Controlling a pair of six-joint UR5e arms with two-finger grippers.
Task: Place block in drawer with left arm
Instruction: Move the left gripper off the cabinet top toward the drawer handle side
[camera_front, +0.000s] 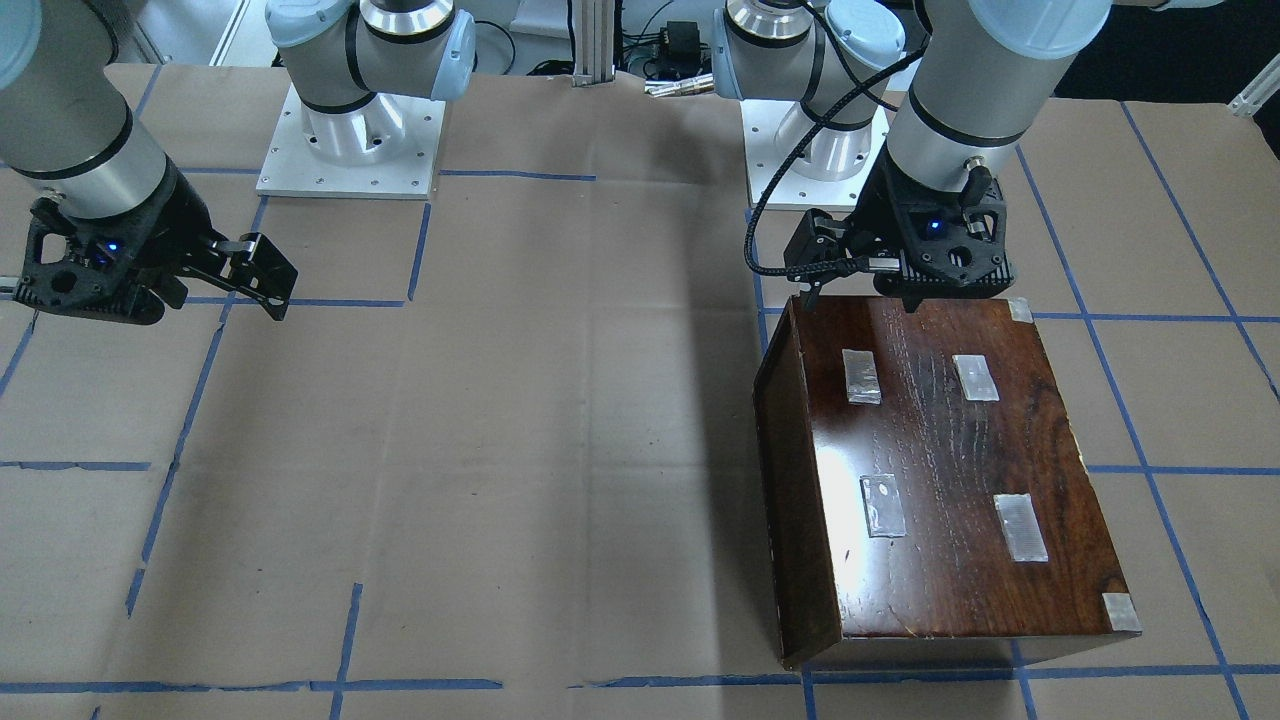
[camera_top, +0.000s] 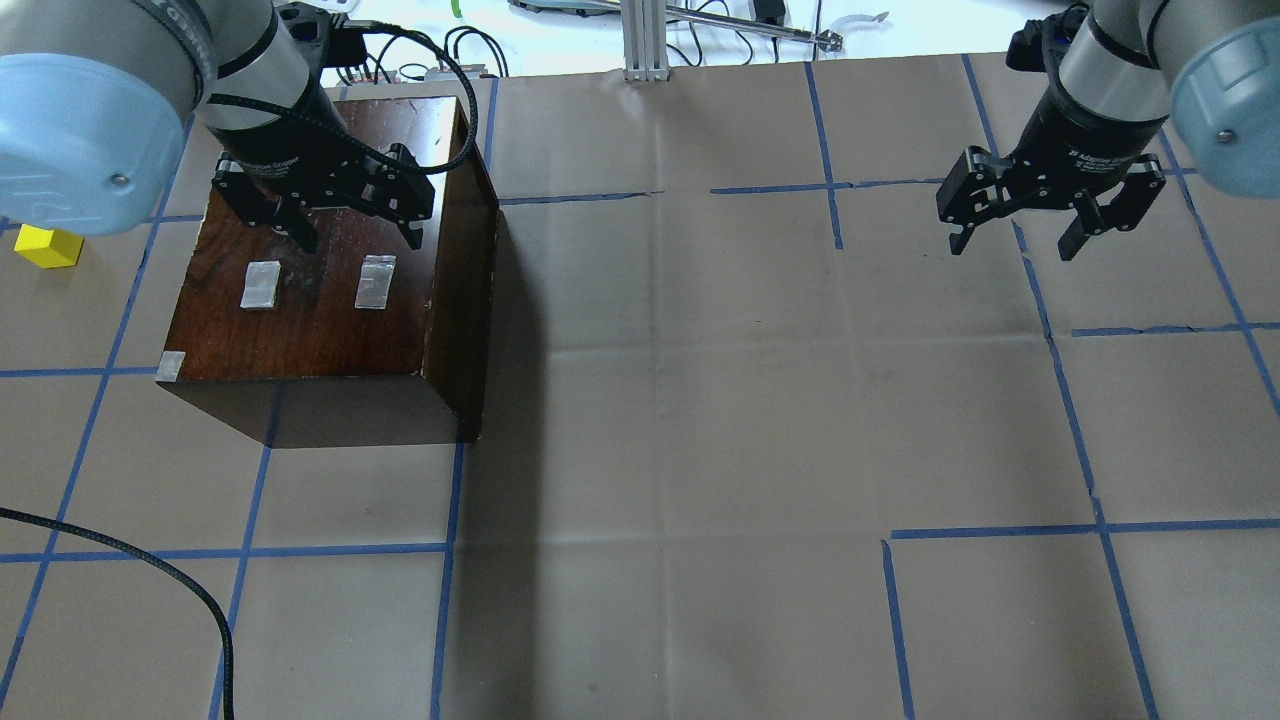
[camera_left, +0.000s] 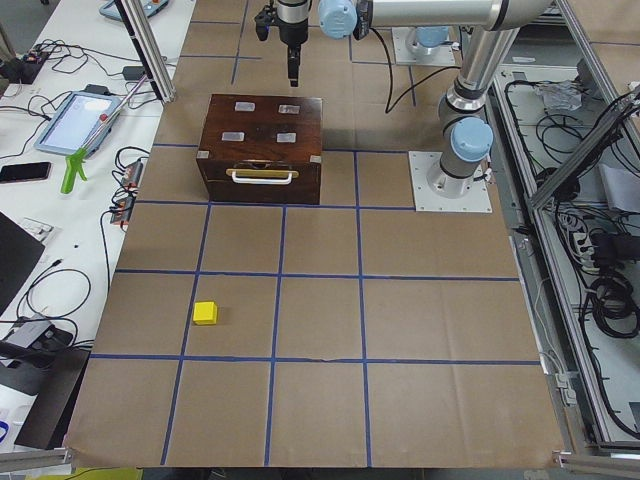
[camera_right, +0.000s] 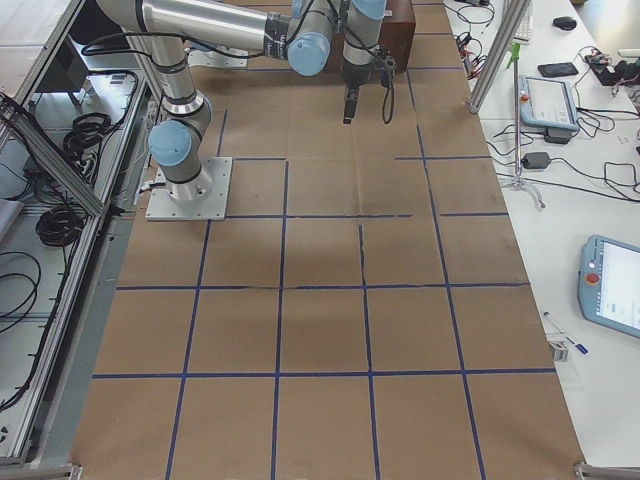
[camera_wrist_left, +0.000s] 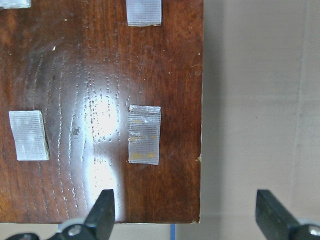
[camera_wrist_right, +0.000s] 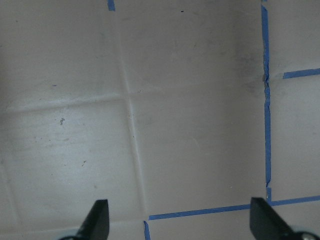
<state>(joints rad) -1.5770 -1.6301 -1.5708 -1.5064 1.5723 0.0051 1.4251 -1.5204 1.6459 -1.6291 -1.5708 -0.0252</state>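
Open table (camera_left: 420, 320) all round block (camera_left: 205, 313); dark box (camera_left: 262, 135) well apart.

Desk (camera_left: 320, 330) papered brown, blue tape grid (camera_left: 281, 290). White bench (camera_left: 30, 125) at 9 o'clock in the left-end view: tablet (camera_left: 75, 118), loose cables (camera_left: 45, 55).

One small bright yellow cube (camera_left: 205, 313) and one glossy dark-brown wooden box (camera_front: 940, 480) are being carried by the table (camera_left: 430, 320). Four rectangular tape patches (camera_front: 862, 377) and two corner tape pieces (camera_front: 1120, 610) are being shown on the box top. Two silver-grey robot arms (camera_front: 960, 90) are being seen, each with two black fingers (camera_top: 303, 232).
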